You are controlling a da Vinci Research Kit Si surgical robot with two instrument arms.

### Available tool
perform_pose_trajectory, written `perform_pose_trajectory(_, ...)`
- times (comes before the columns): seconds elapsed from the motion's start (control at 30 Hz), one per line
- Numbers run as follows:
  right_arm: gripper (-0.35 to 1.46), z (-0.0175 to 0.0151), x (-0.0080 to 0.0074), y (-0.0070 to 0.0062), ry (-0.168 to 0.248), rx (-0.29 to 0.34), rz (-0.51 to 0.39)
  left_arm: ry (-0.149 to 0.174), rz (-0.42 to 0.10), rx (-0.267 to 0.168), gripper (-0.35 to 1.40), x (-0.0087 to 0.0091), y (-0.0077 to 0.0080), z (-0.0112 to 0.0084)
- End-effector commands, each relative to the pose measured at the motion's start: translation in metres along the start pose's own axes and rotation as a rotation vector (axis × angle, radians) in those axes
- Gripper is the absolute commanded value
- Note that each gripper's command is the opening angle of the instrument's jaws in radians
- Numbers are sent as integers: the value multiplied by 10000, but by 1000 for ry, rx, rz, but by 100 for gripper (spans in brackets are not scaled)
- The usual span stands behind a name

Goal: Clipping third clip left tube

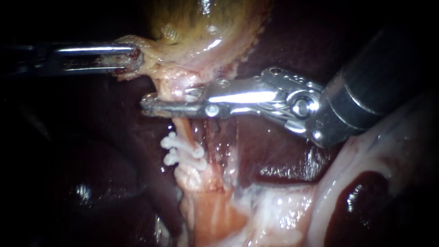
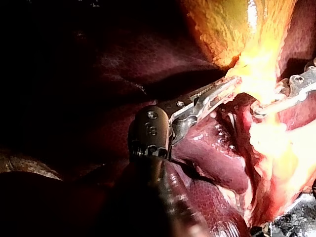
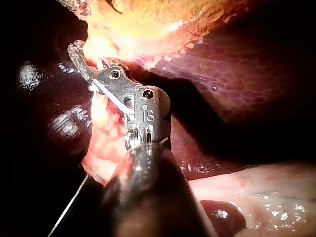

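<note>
While our left instrument (image 1: pixel 130 58) grips the pale tissue at the neck of the gallbladder (image 1: pixel 201 23), its jaws clamped on it from both sides, we draw that tissue out sideways. We judge that this pull is what stretches the left tube (image 1: pixel 183 130) straight and lifts it off the dark liver (image 1: pixel 274 155) behind.

Now look at our right instrument (image 1: pixel 157 99). It comes in from the upper right and lies square across the tube, so the jaws meet it at a right angle instead of slanting along it. The jaws are narrow. One passes in front of the tube and one behind, and both are still open around it. The tube does not look pinched where they cross.

The tube runs down from the gallbladder's neck, through those jaws, and on into the pink tissue below. It is the leftmost strand in the endoscope view. Two white clips (image 1: pixel 180 153) already sit on it, close together, just below the jaws. That leaves a bare stretch between them and our jaws, and we read it as the gap left for a later cut.

We cannot tell whether a clip sits inside the jaws, because the metal and tissue hide it. The right wrist view shows the curved jaw hooked around the tissue, which suggests the whole tube is inside the bite.
</note>
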Motion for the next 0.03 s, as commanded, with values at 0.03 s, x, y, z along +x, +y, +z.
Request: perform_pose_trajectory(0.03,-35,2,-4,3,-6,10,-2,0,0,0,-35,0,0,0)
